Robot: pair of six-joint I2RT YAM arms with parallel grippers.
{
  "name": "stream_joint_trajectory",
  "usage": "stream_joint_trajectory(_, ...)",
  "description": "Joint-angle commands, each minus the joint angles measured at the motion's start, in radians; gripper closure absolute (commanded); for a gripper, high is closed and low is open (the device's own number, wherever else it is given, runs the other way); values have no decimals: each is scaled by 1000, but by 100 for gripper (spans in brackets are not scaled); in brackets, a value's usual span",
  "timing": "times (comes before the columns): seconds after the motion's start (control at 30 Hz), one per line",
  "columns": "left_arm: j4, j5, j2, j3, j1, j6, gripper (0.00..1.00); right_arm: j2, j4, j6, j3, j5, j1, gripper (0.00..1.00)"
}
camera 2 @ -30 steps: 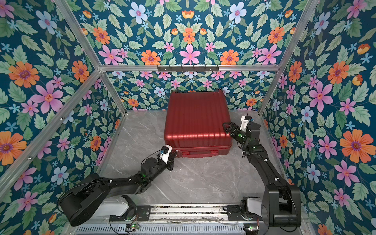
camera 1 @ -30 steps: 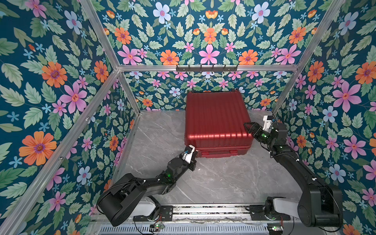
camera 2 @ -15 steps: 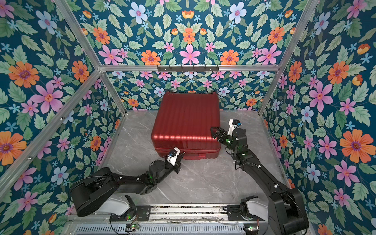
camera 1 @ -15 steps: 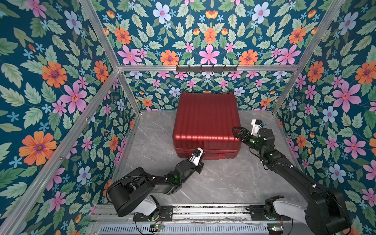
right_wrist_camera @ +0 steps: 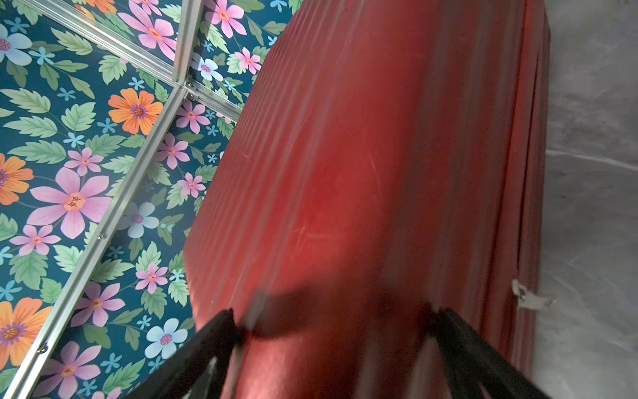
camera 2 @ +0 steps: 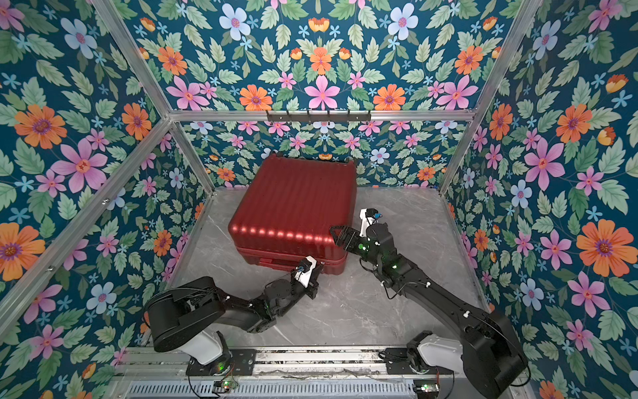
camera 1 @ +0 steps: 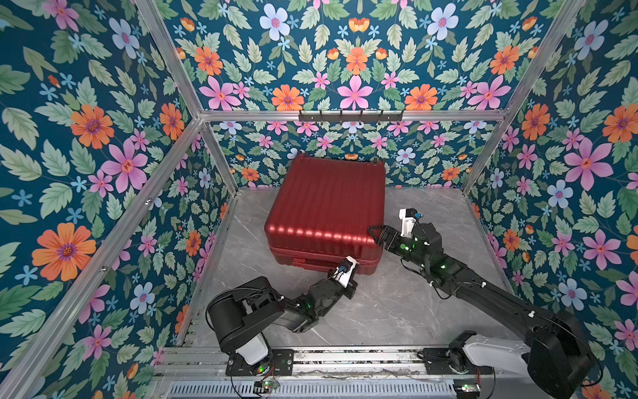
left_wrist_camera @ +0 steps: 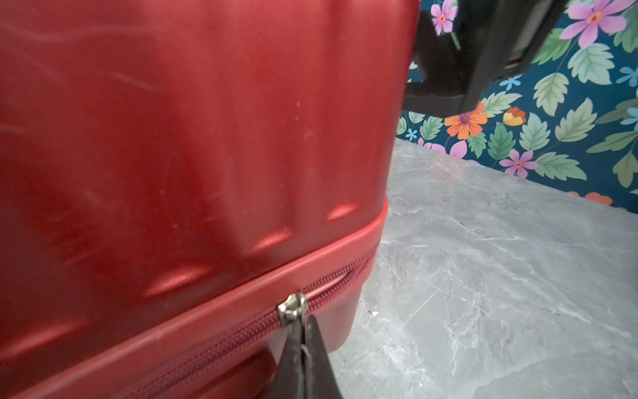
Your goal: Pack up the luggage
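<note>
Left fingers pinching luggage zipper pull, largely hidden

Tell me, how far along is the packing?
Done: the luggage lies with its lid down. In hand: the left tool is shut on the zipper slider near a corner; the open right tool straddles the shell's edge. Left: finishing the zip; how much is closed is unclear.

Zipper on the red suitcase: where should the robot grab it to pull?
Pinch the tab at the silver slider, coming from the front, low over the table: the zipper runs along the luggage's front seam. The left end effector is shut right under it.
</note>
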Motion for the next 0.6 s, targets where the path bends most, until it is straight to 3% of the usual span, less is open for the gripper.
stream_joint_trajectory(0.0,115,32,-4,1,-5,3,100,-48,-121,-36,0,-26,-58,9)
stream_joint_trajectory(0.2,114,22,-4,-2,-11,4,100,-109,-248,-91,-39,-78,-211,26)
stream_joint_trajectory(0.37,113,8,7,6,-19,11,100,22,-350,-188,56,-151,-220,41)
stream_joint_trajectory(0.57,106,-5,24,36,-38,21,100,154,-320,-185,100,-240,-219,46)
